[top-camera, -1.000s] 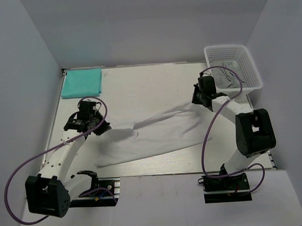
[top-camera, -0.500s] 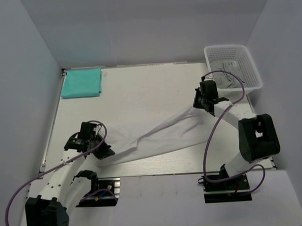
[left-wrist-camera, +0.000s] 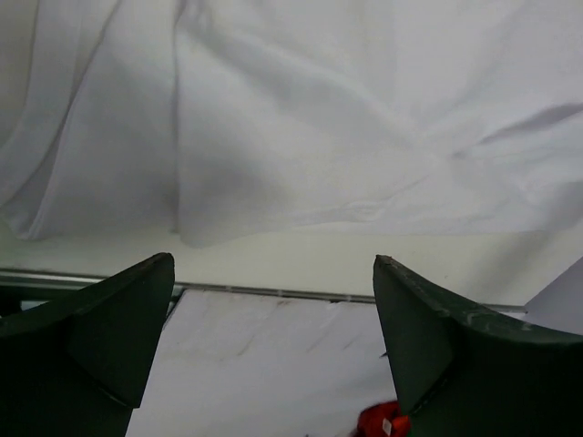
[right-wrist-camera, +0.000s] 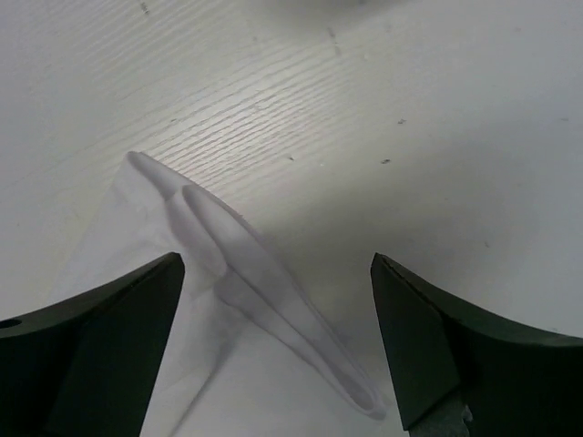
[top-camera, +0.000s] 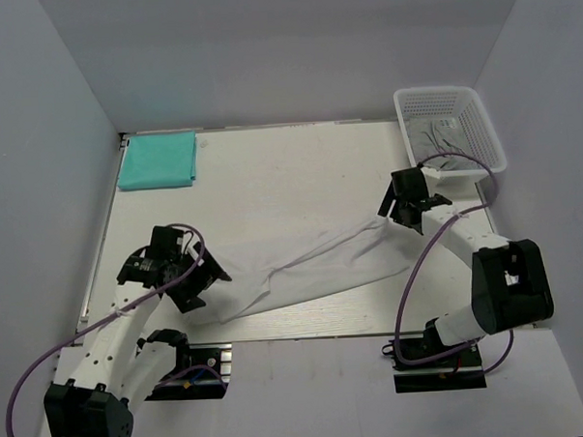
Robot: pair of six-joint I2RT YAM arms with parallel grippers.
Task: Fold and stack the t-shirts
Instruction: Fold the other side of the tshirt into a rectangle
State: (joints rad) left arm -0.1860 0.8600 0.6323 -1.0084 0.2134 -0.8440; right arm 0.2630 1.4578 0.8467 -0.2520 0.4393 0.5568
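White walls close in a pale wood-grain tabletop (top-camera: 280,180), seen from above. At its far left corner lies a teal t-shirt (top-camera: 156,160), folded into a neat rectangle. Nearer the front, the left hand (top-camera: 205,285) hovers with its fingers spread wide and nothing between them, just over the left end of a white t-shirt (top-camera: 313,266). That shirt lies unfolded and rumpled in a long diagonal band across the middle of the tabletop, running from near left to farther right. At its right end the right hand (top-camera: 390,214) is likewise wide open and empty, poised over a small raised fold of the cloth. Beyond it, in the far right corner, stands a white mesh basket (top-camera: 486,137) with grey cloth (top-camera: 433,135) inside.

The step in hand appears to be laying out the white shirt, which is not yet flat. The next move likely calls for fresh grips on its edges to spread it smooth before any fold. Once folded, it would go on the teal one.
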